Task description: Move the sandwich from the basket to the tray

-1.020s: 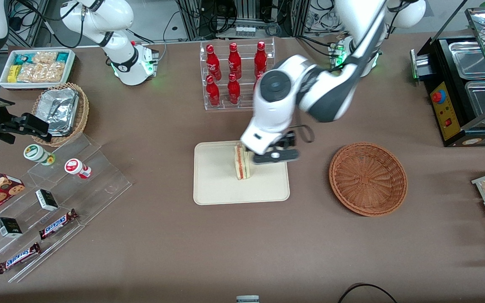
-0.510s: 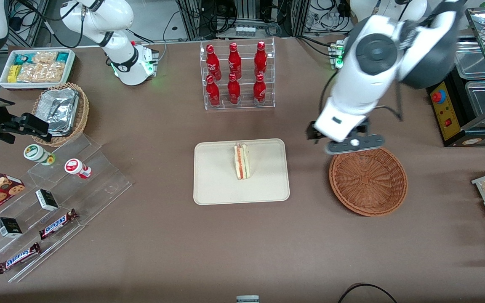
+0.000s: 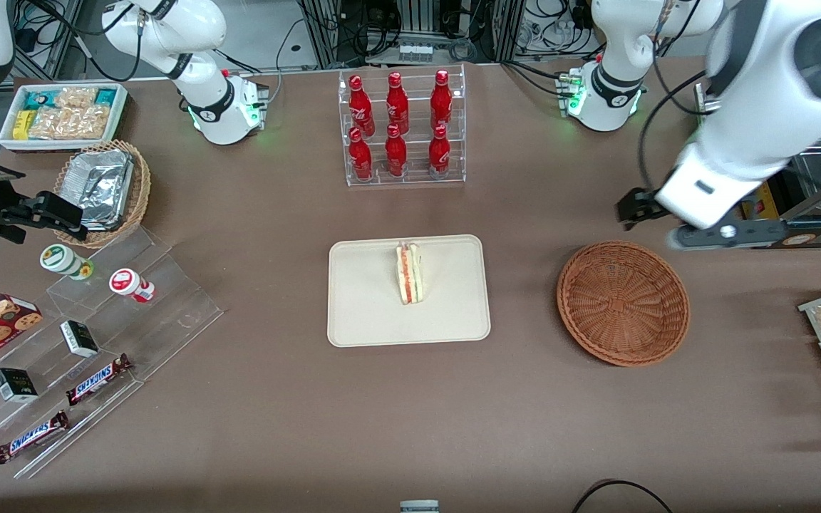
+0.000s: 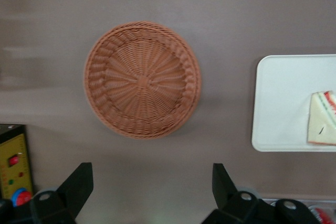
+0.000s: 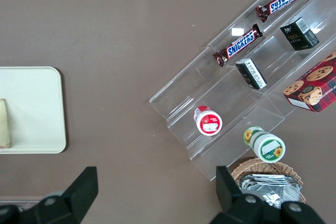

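Pincer (image 4: 149, 187) hangs high above the desk (image 3: 275, 427), farther from the front camera than the basket (image 3: 623, 303) and toward the working arm's end; fingers (image 4: 77, 184) spread wide, nothing held. One tray (image 3: 368, 313) mid-desk. One basket, beside the tray, nothing in it. One sandwich (image 3: 408, 273) on the tray, standing on edge, layers up. Six red bottles (image 3: 396, 114) in a clear rack. Two Snickers bars (image 3: 97, 379) on acrylic steps. Wrist view cuts off tray and sandwich at the frame edge; fingertips in frame.
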`<action>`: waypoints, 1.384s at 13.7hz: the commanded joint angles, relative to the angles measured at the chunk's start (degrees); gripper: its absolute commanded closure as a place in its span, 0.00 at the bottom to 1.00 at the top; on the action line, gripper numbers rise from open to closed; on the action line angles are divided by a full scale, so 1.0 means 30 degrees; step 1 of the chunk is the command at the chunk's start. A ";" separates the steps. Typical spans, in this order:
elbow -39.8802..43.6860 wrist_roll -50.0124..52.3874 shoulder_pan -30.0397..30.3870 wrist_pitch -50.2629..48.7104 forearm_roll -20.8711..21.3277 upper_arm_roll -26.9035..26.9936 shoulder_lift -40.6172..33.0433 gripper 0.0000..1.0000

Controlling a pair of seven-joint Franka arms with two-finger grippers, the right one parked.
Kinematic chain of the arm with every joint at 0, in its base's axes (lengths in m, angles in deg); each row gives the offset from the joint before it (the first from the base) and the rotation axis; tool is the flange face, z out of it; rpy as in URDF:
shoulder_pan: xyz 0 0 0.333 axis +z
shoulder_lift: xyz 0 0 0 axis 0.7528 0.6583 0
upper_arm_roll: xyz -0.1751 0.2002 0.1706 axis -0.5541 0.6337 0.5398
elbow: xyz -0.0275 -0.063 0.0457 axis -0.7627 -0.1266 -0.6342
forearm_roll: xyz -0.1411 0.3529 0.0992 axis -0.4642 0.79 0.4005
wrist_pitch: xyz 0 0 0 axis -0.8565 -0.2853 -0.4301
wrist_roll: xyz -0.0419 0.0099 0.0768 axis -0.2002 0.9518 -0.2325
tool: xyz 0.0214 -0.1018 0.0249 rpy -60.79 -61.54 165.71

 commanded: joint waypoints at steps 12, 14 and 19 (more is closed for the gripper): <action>0.0919 -0.3845 0.3603 -0.1833 -0.0967 -0.0035 -0.1099 0.00; 0.0977 -0.3875 0.3371 -0.1924 -0.0501 0.0023 -0.1159 0.00; 0.0977 -0.3728 0.3193 -0.1894 -0.0029 0.0053 -0.1217 0.00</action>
